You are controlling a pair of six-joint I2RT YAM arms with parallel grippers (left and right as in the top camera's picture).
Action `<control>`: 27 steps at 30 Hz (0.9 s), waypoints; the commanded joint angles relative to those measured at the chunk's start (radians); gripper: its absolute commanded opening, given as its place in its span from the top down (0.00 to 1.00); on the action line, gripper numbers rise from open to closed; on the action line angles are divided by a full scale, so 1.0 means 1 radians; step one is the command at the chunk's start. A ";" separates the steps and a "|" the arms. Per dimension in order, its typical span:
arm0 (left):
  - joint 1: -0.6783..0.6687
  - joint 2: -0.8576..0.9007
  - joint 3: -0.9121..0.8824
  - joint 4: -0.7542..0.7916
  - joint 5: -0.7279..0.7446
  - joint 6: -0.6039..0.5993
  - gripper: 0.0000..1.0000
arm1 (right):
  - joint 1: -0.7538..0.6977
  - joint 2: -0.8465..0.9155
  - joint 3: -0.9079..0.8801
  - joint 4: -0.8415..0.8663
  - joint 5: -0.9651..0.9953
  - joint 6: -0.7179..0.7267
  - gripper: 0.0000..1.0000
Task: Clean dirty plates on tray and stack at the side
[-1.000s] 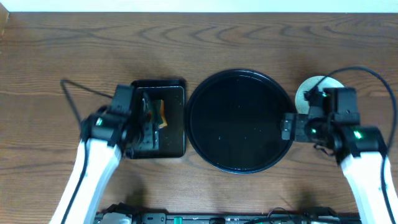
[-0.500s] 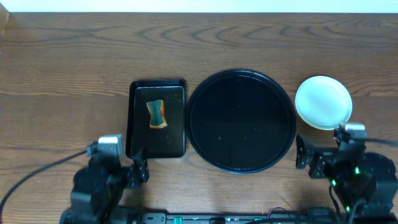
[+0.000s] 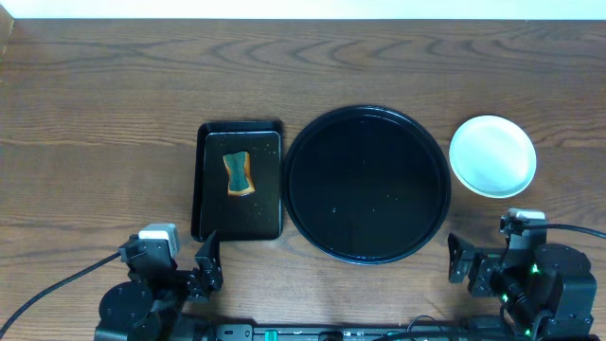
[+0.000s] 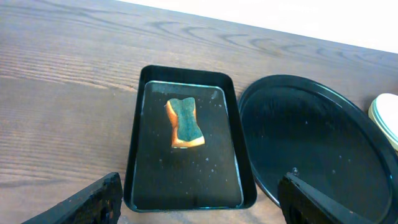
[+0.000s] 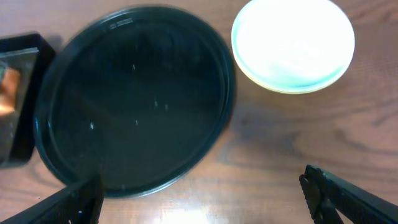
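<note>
The round black tray (image 3: 367, 184) lies mid-table with nothing on it but a few water specks. To its right a stack of pale plates (image 3: 492, 156) rests on the wood; its top plate looks clean, and mint and yellow rims show beneath it (image 5: 292, 43). My left gripper (image 4: 200, 186) hangs open at the near edge, in front of the rectangular tray, holding nothing. My right gripper (image 5: 200, 186) is open and empty too, high over the bare wood near the round tray's front right rim (image 5: 186, 168).
A small rectangular black tray (image 3: 241, 180) left of the round one holds an orange and green sponge (image 3: 238, 174) in a wet film. Bare wooden table stretches along the back and far left. Cables trail from both arms at the near edge.
Both arms have drawn back to the near table edge, the left from over the rectangular tray, the right from beside the plate stack, which now shows fully. Both grippers stayed open.
</note>
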 commanded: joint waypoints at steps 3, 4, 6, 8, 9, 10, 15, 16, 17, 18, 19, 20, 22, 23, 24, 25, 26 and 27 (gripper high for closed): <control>0.003 -0.005 -0.010 0.001 0.002 -0.006 0.20 | 0.005 -0.004 -0.007 -0.012 0.011 0.011 0.01; 0.003 -0.005 -0.010 0.001 0.003 -0.006 0.20 | 0.005 -0.004 -0.007 -0.012 0.011 0.011 0.01; 0.003 -0.005 -0.010 0.001 0.003 -0.006 0.20 | 0.005 -0.004 -0.007 -0.012 0.011 0.011 0.01; 0.003 -0.005 -0.010 0.001 0.002 -0.006 0.20 | 0.005 -0.004 -0.007 -0.012 0.011 0.011 0.01; 0.003 -0.005 -0.010 0.001 0.002 -0.006 0.19 | 0.005 -0.004 -0.007 -0.012 0.011 0.011 0.01; 0.003 -0.005 -0.010 0.001 0.003 -0.006 0.20 | 0.005 -0.004 -0.007 -0.012 0.011 0.011 0.01; 0.003 -0.005 -0.010 0.001 0.002 -0.006 0.19 | 0.006 -0.047 -0.024 0.003 0.045 0.000 0.01; 0.003 -0.005 -0.010 0.001 0.003 -0.006 0.19 | 0.006 -0.063 -0.032 0.026 0.043 0.000 0.01; 0.003 -0.005 -0.010 0.001 0.002 -0.006 0.19 | 0.006 -0.087 -0.048 0.071 0.043 0.000 0.01; 0.003 -0.005 -0.010 0.001 0.002 -0.006 0.19 | 0.006 -0.111 -0.067 0.122 0.043 0.000 0.01; 0.003 -0.005 -0.010 0.001 0.003 -0.006 0.19 | 0.006 -0.133 -0.087 0.169 0.041 0.000 0.01; 0.003 -0.005 -0.010 0.001 0.003 -0.006 0.19 | 0.006 -0.162 -0.117 0.225 0.038 0.000 0.01; 0.003 -0.005 -0.010 0.001 0.003 -0.006 0.19 | 0.008 -0.218 -0.184 0.333 0.036 0.000 0.01; 0.003 -0.005 -0.010 0.001 0.002 -0.006 0.19 | 0.012 -0.237 -0.210 0.369 0.036 0.000 0.01; 0.003 -0.005 -0.010 0.001 0.002 -0.006 0.19 | 0.018 -0.265 -0.249 0.421 0.036 0.000 0.01; 0.003 -0.005 -0.010 0.001 0.002 -0.006 0.19 | 0.027 -0.302 -0.309 0.495 0.036 0.000 0.01; 0.003 -0.005 -0.010 0.001 0.003 -0.006 0.19 | 0.033 -0.323 -0.346 0.542 0.036 0.000 0.01; 0.003 -0.005 -0.010 0.001 0.002 -0.006 0.19 | 0.039 -0.338 -0.377 0.584 0.036 0.000 0.01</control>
